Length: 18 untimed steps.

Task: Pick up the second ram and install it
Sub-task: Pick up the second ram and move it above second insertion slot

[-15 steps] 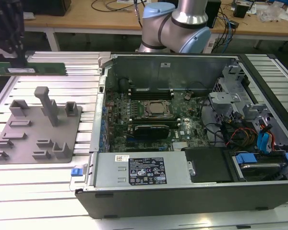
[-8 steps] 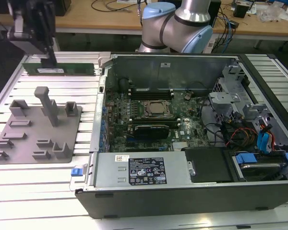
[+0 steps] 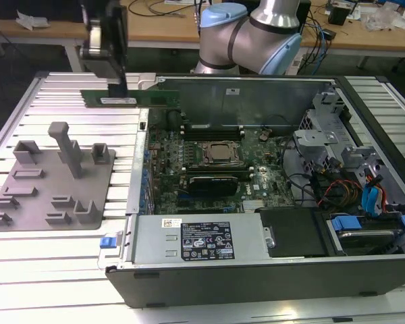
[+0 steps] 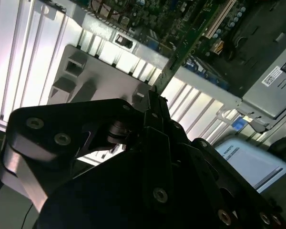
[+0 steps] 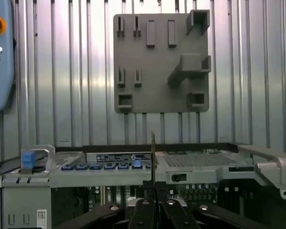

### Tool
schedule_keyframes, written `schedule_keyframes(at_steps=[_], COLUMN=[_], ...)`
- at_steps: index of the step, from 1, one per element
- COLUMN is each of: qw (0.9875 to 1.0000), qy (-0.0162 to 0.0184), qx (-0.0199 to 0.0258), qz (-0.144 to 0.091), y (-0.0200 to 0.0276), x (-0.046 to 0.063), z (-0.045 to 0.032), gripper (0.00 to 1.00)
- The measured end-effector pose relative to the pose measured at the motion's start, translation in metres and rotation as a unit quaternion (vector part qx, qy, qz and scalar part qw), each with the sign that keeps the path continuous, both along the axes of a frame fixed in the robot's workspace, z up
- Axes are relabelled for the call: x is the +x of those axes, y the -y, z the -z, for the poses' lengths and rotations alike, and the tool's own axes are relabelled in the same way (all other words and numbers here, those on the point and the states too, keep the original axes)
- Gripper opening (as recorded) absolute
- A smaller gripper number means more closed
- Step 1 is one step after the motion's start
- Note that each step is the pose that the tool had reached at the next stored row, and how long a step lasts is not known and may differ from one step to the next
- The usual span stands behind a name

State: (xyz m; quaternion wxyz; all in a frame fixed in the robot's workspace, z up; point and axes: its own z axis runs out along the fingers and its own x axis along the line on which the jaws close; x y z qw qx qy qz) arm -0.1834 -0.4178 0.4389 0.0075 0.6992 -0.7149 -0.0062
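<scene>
1 gripper (image 3: pixel 119 86) clamped on 1 second ram (image 3: pixel 152 100), held level above edge of 1 open computer case (image 3: pixel 256 273), 1 grey fixture plate (image 3: pixel 47 192), slatted metal table (image 3: pixel 54 260)

Bright overhead light glares off the ribbed metal surface (image 3: pixel 54 270) in the exterior view, washing its near edge white; the computer case (image 3: pixel 256 287) interior lies dimmer; in the second wrist view the gripper (image 4: pixel 155 98) is a dark, underlit mass against blown-out slats.
</scene>
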Motion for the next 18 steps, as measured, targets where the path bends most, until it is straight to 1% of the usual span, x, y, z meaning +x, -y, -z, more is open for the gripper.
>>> schedule_keyframes(at_steps=[1,3,4,6,8,9,10,11,13,15,16,18], qw=[1.0,1.0,1.0,1.0,1.0,1.0,1.0,1.0,1.0,1.0,0.9999,0.9999], qy=[0.0,0.0,0.0,-0.0001,-0.0002,-0.0002,-0.0005,-0.0014,-0.0064,-0.0097,-0.0108,-0.0117], qx=[0.0,0.0,0.0001,0.0,0.0,0.0,0.0001,0.0001,0.0001,0.0001,0.0,0.0], qz=[0.0,0.0,0.0,0.0,0.0,0.0,0.0,0.0,0.0,0.0,0.0,0.0], y=[0.0,0.0,0.0,0.0,0.0,0.0,0.0,-0.0001,-0.0019,-0.0045,-0.0065,-0.0088], x=[0.005,0.02,0.025,0.042,0.05,0.06,0.074,0.084,0.108,0.125,0.133,0.139], z=[0.0001,0.0004,0.0006,0.0011,0.0014,0.0019,0.003,0.0047,0.0122,0.0189,0.022,0.0262], gripper=[0.09,0.09,0.09,0.09,0.09,0.09,0.09,0.09,0.09,0.09,0.09,0.09])
